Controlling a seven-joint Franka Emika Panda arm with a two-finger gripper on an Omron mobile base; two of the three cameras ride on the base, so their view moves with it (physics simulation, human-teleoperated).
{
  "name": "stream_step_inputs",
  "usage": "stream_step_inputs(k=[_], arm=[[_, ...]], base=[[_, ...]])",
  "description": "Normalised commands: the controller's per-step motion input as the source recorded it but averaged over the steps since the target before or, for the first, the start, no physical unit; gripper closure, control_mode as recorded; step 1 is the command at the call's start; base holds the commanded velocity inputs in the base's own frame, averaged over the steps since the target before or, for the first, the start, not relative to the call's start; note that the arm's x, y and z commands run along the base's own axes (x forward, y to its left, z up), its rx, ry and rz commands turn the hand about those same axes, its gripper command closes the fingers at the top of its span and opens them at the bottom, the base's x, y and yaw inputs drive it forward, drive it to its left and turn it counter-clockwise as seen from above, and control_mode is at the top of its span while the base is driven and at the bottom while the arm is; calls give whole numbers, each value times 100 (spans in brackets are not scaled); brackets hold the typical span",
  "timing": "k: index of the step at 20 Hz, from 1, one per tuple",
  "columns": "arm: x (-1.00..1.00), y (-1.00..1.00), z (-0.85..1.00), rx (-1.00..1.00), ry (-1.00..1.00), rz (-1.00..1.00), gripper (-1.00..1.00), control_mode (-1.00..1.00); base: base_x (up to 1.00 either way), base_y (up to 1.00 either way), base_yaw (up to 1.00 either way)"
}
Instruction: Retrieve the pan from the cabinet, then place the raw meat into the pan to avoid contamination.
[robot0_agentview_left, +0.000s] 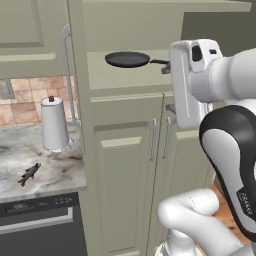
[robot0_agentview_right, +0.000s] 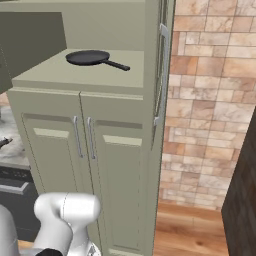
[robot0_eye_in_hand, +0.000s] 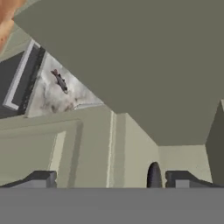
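Trouble from here, as I judged it, lay mostly in the pan's thin handle: the pan (robot0_agentview_left: 127, 59) sat on an open shelf of the tall green cabinet (robot0_agentview_left: 125, 165), in the upper middle of the left base frame, with its handle pointing toward the right of the frame and ending just beside the white hand. A grab on that slim handle could let the pan swing or tip as it came off the shelf, and a careless approach could nudge it deeper into the recess. In the right base frame the pan (robot0_agentview_right: 88, 57) lay in the upper left, flat on the shelf above the paired lower doors, its handle angled toward the lower right; the upper door stood swung open along the right side of the cabinet (robot0_agentview_right: 115, 165). The pan was empty, nothing lying in it. The fish (robot0_agentview_left: 29, 173) rested on the marble counter (robot0_agentview_left: 55, 165) at the lower left of the left base frame, well apart from the pan, with a paper-towel roll (robot0_agentview_left: 54, 124) standing behind it; in the hand frame the fish (robot0_eye_in_hand: 60, 81) showed small in the upper left. The gripper (robot0_eye_in_hand: 100, 177) held nothing; its fingertips rose at the bottom of the hand frame with a clear gap between them, so it stood open. A long carry to the fish meant another chance to knock the open door.
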Motion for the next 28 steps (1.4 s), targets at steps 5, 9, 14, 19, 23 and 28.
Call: stream_step_inputs(k=[5, 9, 14, 19, 23, 28], arm=[[22, -17, -5, 21, 25, -21, -100, -100], [23, -16, -16, 23, 24, -19, -100, -100], [23, -17, -15, 23, 23, -18, -100, -100], [32, -10, -4, 20, 11, -14, -100, -100], [34, -5, 0, 12, 4, -12, -100, -100], [24, -7, -11, 7, 3, -11, -100, -100]], base=[[0, 0, 0], [0, 0, 0], [0, 0, 0], [0, 0, 0], [0, 0, 0], [0, 0, 0]])
